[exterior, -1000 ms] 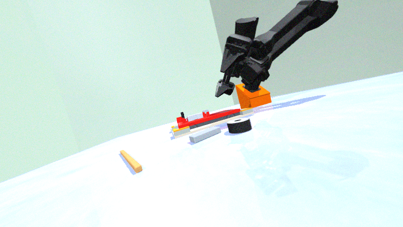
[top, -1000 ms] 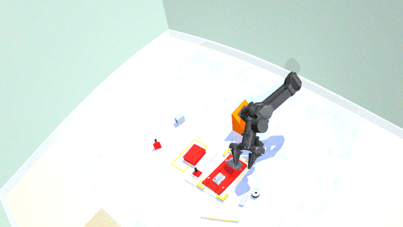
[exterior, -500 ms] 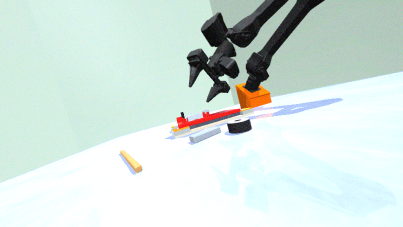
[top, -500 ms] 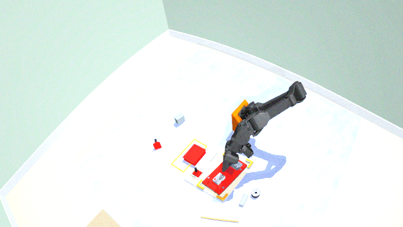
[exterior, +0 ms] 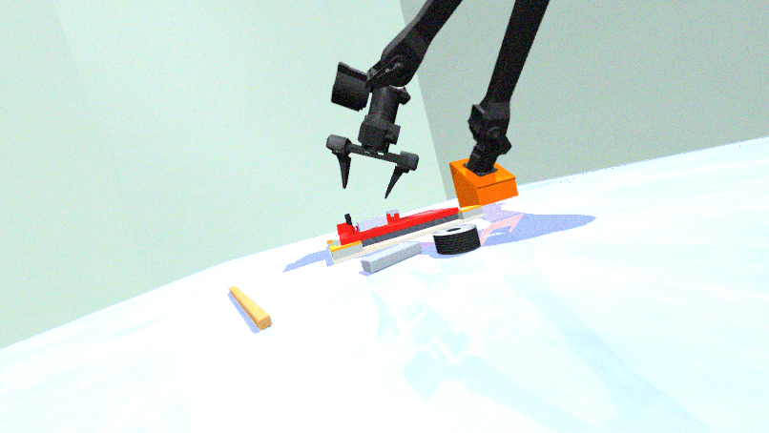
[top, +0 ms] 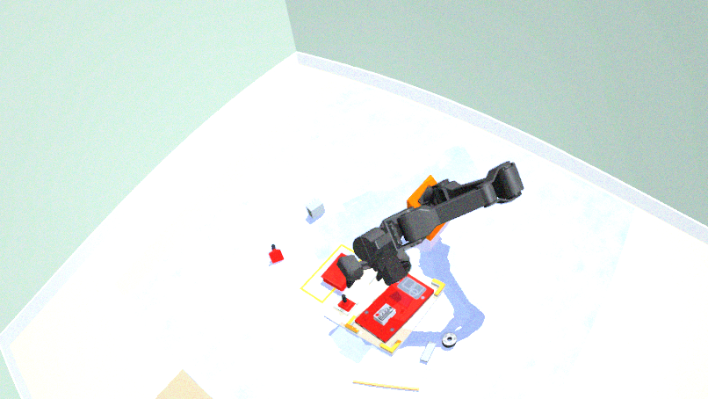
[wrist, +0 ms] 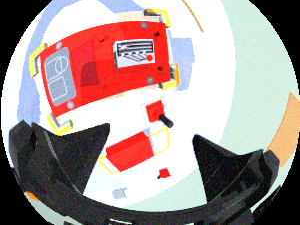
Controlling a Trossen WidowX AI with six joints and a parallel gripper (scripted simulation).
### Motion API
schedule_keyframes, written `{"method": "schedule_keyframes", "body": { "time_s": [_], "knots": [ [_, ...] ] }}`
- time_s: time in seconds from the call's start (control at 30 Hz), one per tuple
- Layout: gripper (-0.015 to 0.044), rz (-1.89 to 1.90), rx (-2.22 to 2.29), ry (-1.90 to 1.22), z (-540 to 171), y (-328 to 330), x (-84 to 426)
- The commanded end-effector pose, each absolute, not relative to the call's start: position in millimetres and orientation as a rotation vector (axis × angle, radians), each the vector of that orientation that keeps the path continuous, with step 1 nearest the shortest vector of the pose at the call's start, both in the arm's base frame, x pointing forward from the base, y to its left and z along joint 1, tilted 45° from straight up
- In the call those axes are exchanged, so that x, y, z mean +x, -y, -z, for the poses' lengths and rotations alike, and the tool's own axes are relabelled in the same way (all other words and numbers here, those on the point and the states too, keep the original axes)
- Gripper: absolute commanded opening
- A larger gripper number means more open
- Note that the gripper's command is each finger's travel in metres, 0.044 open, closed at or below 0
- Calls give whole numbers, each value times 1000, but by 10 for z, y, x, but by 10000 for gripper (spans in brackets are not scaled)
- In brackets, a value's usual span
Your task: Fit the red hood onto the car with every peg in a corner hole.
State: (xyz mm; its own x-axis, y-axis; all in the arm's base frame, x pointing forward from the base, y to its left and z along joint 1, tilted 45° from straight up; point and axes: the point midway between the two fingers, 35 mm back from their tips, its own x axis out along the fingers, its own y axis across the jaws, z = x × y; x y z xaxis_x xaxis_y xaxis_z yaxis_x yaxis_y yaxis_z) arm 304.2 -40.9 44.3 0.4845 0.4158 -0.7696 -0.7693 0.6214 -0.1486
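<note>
The red hood lies flat on the table inside a yellow outline. It cannot be made out in the exterior view. The red chassis sits in the jig, with the light grey engine block on its deck. The pegs show only as small dark marks around the engine. My gripper is wide open and empty, pointing down above the table, with the hood partly behind one finger in the top view.
A red block with a black knob stands between hood and jig; another is farther out. Also present are a grey block, grey bar, black spool and yellow stick.
</note>
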Motion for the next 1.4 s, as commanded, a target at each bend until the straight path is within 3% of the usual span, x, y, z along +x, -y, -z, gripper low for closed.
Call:
{"method": "schedule_keyframes", "body": {
  "time_s": [0.0, 0.67, 1.37],
  "knots": [
    [440, -744, -329, -885, -297, 557, 3048],
    [440, -577, 605, -1384, 451, 1159, 2848],
    [440, -571, 627, -1394, 530, 1118, 2852]
  ]
}}
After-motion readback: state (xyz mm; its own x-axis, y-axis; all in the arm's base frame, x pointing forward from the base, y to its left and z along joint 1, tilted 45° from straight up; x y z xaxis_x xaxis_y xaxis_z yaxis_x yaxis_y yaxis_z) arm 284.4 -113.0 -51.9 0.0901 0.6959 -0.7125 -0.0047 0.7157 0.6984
